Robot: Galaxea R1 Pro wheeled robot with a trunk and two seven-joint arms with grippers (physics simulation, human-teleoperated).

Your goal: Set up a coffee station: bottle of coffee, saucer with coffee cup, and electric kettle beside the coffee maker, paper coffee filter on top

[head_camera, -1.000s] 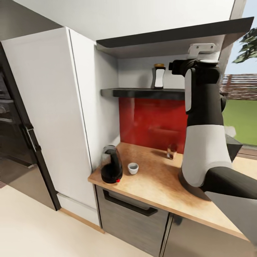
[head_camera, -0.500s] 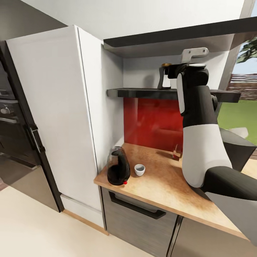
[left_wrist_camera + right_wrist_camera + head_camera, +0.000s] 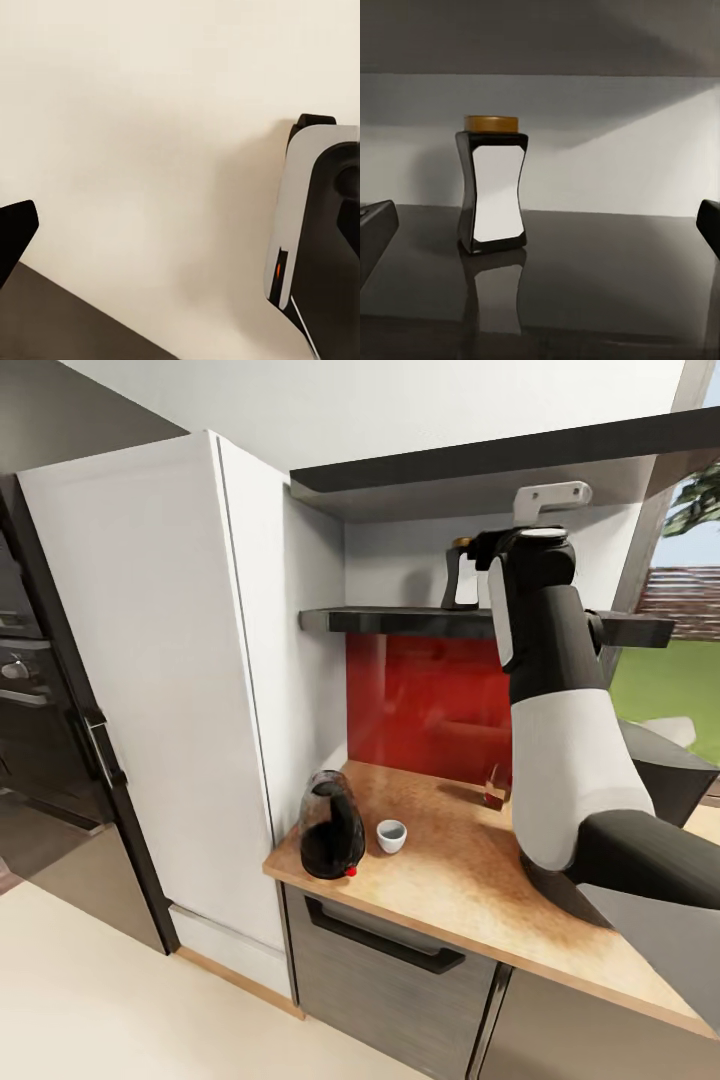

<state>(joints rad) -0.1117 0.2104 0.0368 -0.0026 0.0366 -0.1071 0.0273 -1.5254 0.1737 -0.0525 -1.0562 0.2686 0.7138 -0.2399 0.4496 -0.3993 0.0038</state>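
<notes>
The bottle of coffee (image 3: 493, 184), dark brown with a white label and gold cap, stands upright on the dark kitchen shelf (image 3: 585, 277). My right gripper (image 3: 542, 229) is open at shelf height, facing the bottle and short of it, with nothing between its fingertips (image 3: 375, 229). In the head view the raised right arm partly covers the bottle (image 3: 460, 575) on the shelf (image 3: 400, 622). The electric kettle (image 3: 332, 828) and the small white coffee cup (image 3: 391, 836) stand on the kitchen countertop (image 3: 450, 890) near its left end. Behind the arm is the dark coffee maker (image 3: 665, 765). My left gripper's fingertip (image 3: 15, 232) hangs over beige floor.
A tall white cabinet (image 3: 150, 660) borders the counter's left end. A red backsplash (image 3: 430, 700) lies under the shelf, with a small brownish glass (image 3: 495, 788) in front of it. A second dark shelf (image 3: 480, 465) runs above the bottle. Grey cabinet fronts with black handles (image 3: 385, 945) sit below.
The camera shifted, so the whole scene moved right in the picture. My right gripper has come closer to the bottle at shelf height. The bottle, kettle and cup have not moved.
</notes>
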